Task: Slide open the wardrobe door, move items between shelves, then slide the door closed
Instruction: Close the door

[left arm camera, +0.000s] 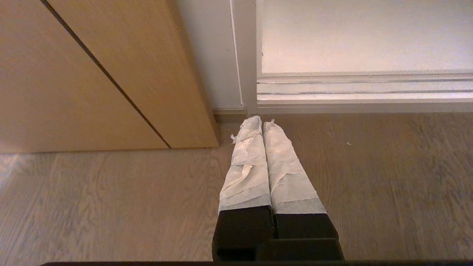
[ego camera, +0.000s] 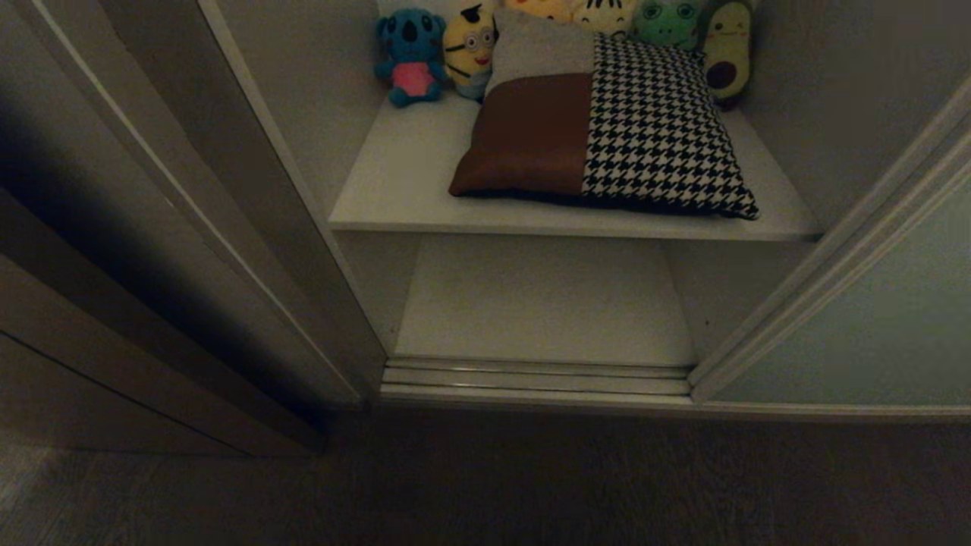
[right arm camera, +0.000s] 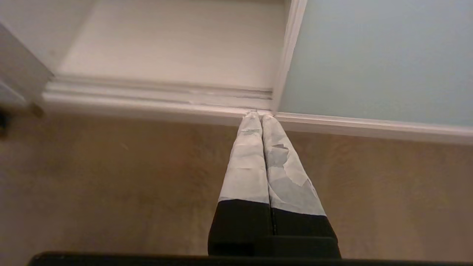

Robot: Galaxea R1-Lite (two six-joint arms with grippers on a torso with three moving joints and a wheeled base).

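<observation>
- Left gripper [left arm camera: 261, 122] is hanging low over the wood floor [left arm camera: 111, 207], taped fingers pressed shut on nothing, brown side panel [left arm camera: 92, 74] at 10 o'clock.
- Shelves [ego camera: 410, 174] are showing in the opening; a patchwork cushion [ego camera: 599, 129] is lying there, plush toys [ego camera: 413, 57] lining up at 12 o'clock.
- Right gripper [right arm camera: 258, 115] is closed too, empty, tips near the sliding wardrobe door [right arm camera: 377, 55] frame at 1 o'clock, probably positioned for pushing it.

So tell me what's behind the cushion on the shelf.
A row of plush toys stands behind the cushion at the back of the shelf. The cushion covers the lower parts of the middle ones; anything lower behind it is hidden.
</observation>
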